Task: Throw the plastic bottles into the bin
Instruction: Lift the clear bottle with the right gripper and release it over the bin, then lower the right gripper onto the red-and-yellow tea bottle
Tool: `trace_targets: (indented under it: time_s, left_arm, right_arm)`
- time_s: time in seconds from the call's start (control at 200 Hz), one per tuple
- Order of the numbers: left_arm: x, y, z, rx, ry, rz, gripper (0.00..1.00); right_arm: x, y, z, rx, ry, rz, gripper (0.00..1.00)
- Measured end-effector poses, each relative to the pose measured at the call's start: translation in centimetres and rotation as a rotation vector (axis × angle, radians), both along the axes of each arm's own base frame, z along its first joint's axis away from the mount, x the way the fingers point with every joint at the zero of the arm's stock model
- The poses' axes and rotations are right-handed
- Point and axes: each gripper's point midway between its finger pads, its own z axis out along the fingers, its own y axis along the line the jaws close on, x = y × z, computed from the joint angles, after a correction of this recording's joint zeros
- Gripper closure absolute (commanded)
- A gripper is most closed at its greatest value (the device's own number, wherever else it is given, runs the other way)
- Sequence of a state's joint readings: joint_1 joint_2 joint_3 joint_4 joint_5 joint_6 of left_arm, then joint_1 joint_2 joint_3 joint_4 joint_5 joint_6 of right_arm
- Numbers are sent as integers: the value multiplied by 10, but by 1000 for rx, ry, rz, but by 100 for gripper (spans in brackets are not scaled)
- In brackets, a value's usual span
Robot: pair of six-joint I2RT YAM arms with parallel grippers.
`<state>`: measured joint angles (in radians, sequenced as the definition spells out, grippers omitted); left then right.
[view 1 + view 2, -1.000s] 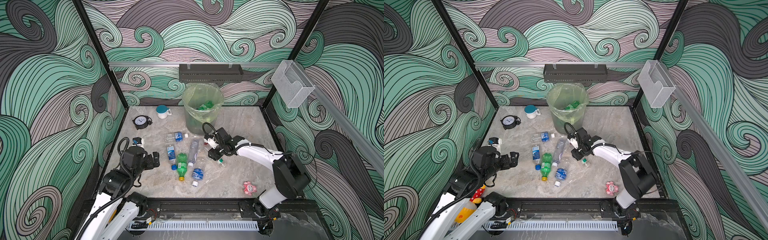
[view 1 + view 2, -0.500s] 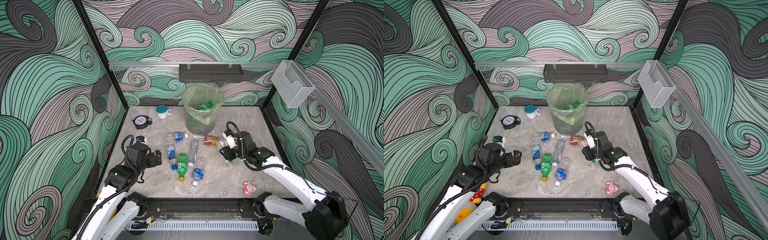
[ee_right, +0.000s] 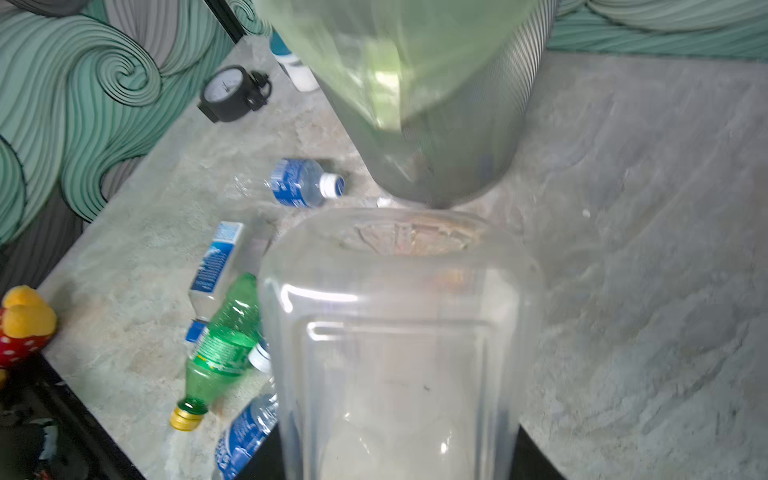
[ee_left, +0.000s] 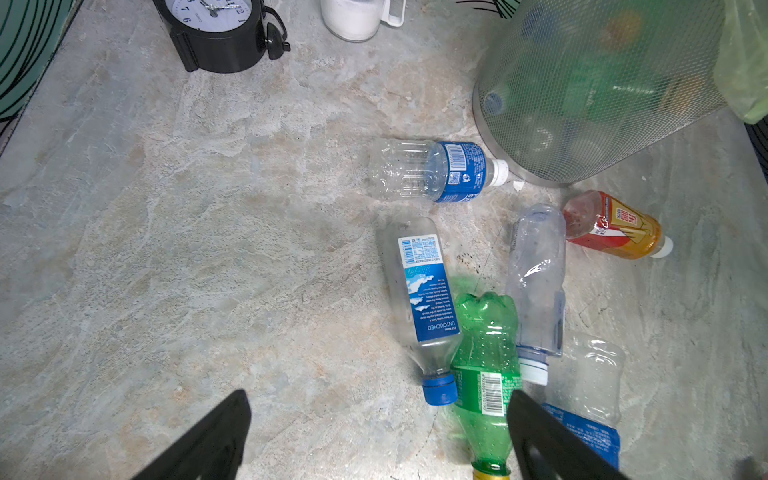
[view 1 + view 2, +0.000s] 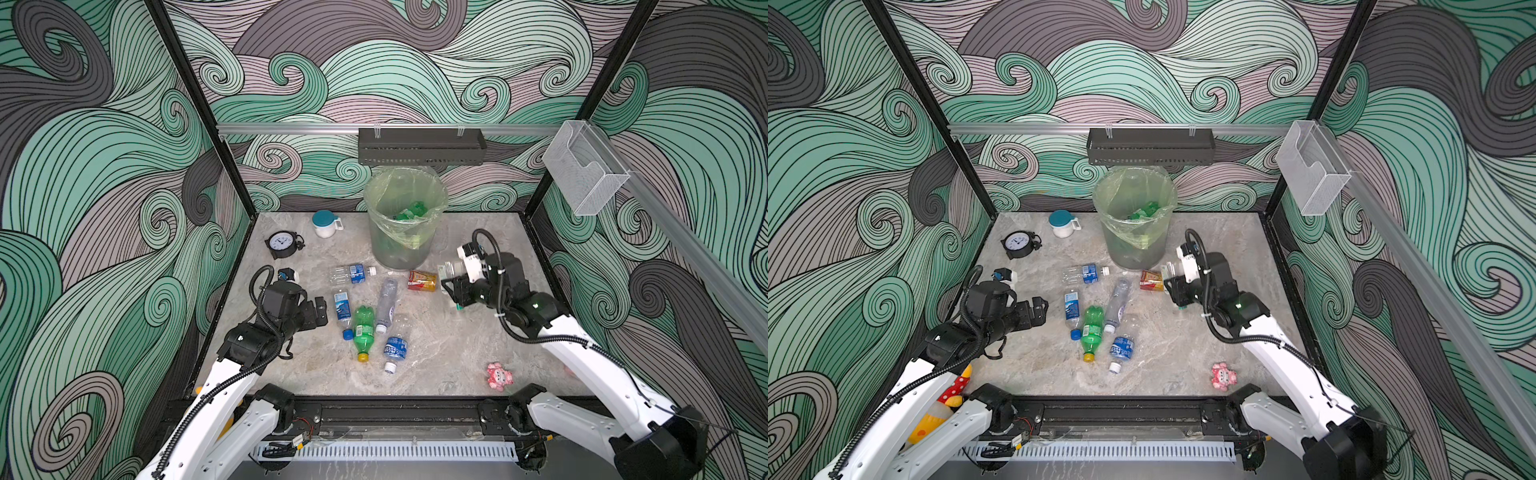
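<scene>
1. The right gripper [image 5: 451, 286] is clamped on a clear bottle [image 3: 395, 340]; in the right wrist view the bottle fills the middle, running lengthwise between the black fingers; in both top views it hangs to the right of the bin, low beside its wall and well below the rim; I cannot tell whether it touches the table.
2. The bin [image 5: 401, 253] stands at the back of the table [image 5: 457, 353], under the black shelf [image 5: 419, 145]; its yellow-green bag folds over the rim; green bottles show inside.
3. A red-orange bottle [image 5: 422, 280] lies flat between the bin's foot and the right gripper, just beside the fingers.
4. The left gripper [image 5: 320, 309] is spread wide and holds nothing; it hovers near the table's left edge, just beside a blue-capped bottle [image 5: 343, 309].
5. The other loose bottles lie huddled mid-table: a green bottle [image 5: 363, 332], a long clear bottle [image 5: 386, 303], and a white-capped bottle [image 5: 395, 347] nearest the front; another blue-labelled bottle [image 5: 353, 274] lies with its cap near the bin's foot.
6. A clock [image 5: 282, 245] and a white jar [image 5: 325, 223] keep to the back left corner; a pink toy [image 5: 498, 376] sits near the front edge.
7. Bare marble shows along the left wall, and across the right half from the bin to the front edge.
</scene>
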<state>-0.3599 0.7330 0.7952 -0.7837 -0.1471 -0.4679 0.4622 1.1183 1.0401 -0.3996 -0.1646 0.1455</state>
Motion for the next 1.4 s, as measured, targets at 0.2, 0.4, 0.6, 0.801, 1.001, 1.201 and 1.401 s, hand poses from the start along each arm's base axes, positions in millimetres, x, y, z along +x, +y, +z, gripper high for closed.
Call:
trace_targets:
  time_s: [0.2, 0.4, 0.6, 0.801, 1.001, 1.201, 1.401]
  left_arm:
    - [-1, -2, -2, -7, 12, -5, 2]
    - [-9, -1, 6, -21, 2, -15, 2]
    - [-14, 1, 10, -16, -3, -21, 2]
    - [-10, -1, 5, 0, 27, -31, 2]
    - [-8, -2, 3, 5, 36, -33, 2]
    - [-12, -1, 7, -9, 12, -28, 2]
    - [-17, 0, 10, -30, -11, -27, 2]
  right_arm:
    - [99, 58, 181, 149, -332, 63, 40]
    - [167, 84, 210, 148, -392, 54, 20]
    - [137, 67, 105, 30, -193, 65, 5]
    - [77, 39, 101, -6, -243, 95, 4]
    - [40, 18, 66, -59, -260, 104, 7]
    - [38, 4, -26, -131, -68, 70, 19]
    - [54, -22, -99, -90, 120, -48, 28]
